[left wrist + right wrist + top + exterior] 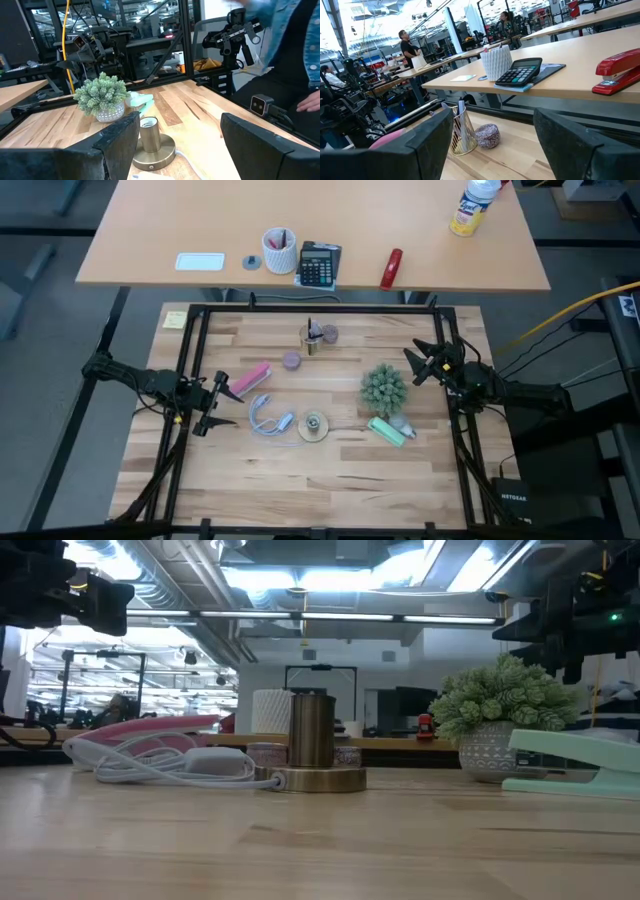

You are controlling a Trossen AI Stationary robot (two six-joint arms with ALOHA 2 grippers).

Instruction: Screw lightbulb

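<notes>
A wooden table is seen from above, with one dark robot arm at each side. The left gripper [224, 402] hovers near the table's left edge, its jaws wide open and empty, facing the centre. The right gripper [413, 367] hovers near the right edge, its jaws also open and holding nothing.

The lightbulb [402, 422] lies on the table toward the right, tucked between a small potted plant [384, 388] and a mint-green bar [386, 432]. It appears to touch both. It shows too small to tell which way its long axis points.

The round brass socket [313, 426] stands near the table's centre, to the left of the bulb. The right arm is clearly nearer the bulb, which lies beyond the plant from its jaws, toward the table's front edge.
</notes>
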